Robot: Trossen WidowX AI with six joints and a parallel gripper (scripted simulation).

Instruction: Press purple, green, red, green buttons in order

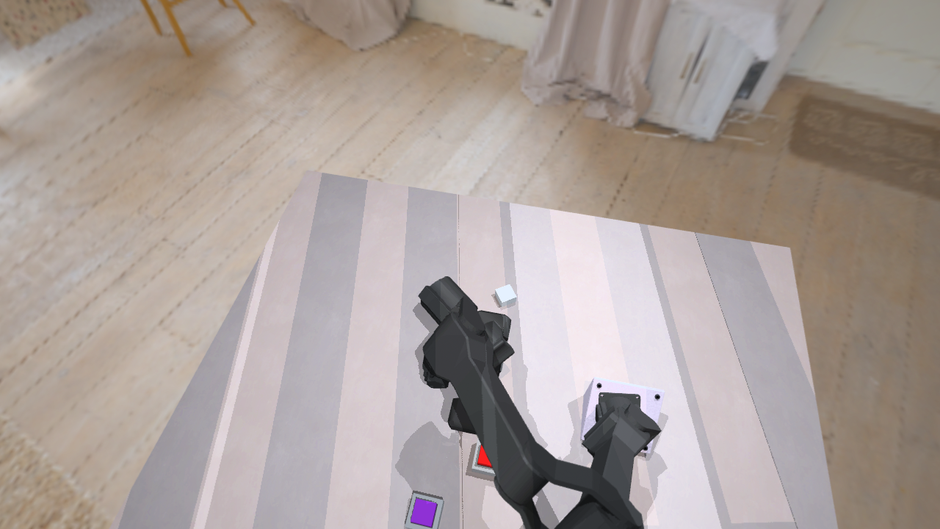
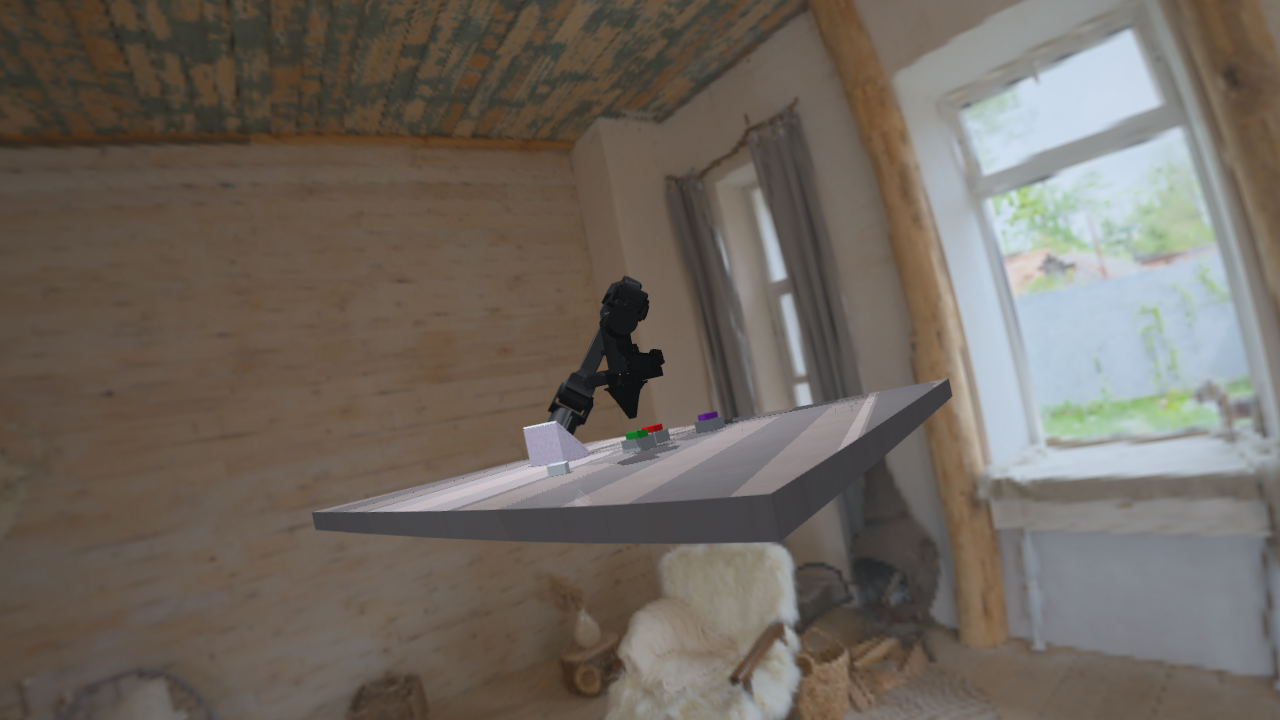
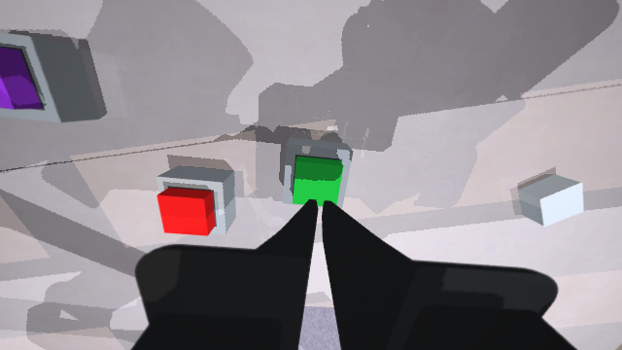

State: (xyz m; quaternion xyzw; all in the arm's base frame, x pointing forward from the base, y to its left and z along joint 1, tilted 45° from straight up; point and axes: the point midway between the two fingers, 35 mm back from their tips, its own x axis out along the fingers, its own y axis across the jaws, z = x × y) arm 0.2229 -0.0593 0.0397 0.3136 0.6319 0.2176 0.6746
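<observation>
My gripper (image 2: pixel 632 416) (image 3: pixel 319 207) is shut with nothing between its fingers. In the wrist view its tips overlap the near edge of the green button (image 3: pixel 318 180) (image 2: pixel 636 434); the exterior view shows a small gap between tips and button. In the top view the arm hides the green button and the fingertips. The red button (image 1: pixel 485 455) (image 2: pixel 654 428) (image 3: pixel 187 212) stands beside the green one, its cap raised and partly covered by the arm in the top view. The purple button (image 1: pixel 424 511) (image 2: pixel 708 416) (image 3: pixel 17 80) stands farther off, cut by the left edge of the wrist view.
A small pale block (image 1: pixel 505 294) (image 2: pixel 558 468) (image 3: pixel 562 203) lies on the striped table (image 1: pixel 341 263) (image 2: pixel 554 526), on the green button's side away from the red one. The arm's pale base block (image 1: pixel 645 394) (image 2: pixel 543 444) stands on the table too.
</observation>
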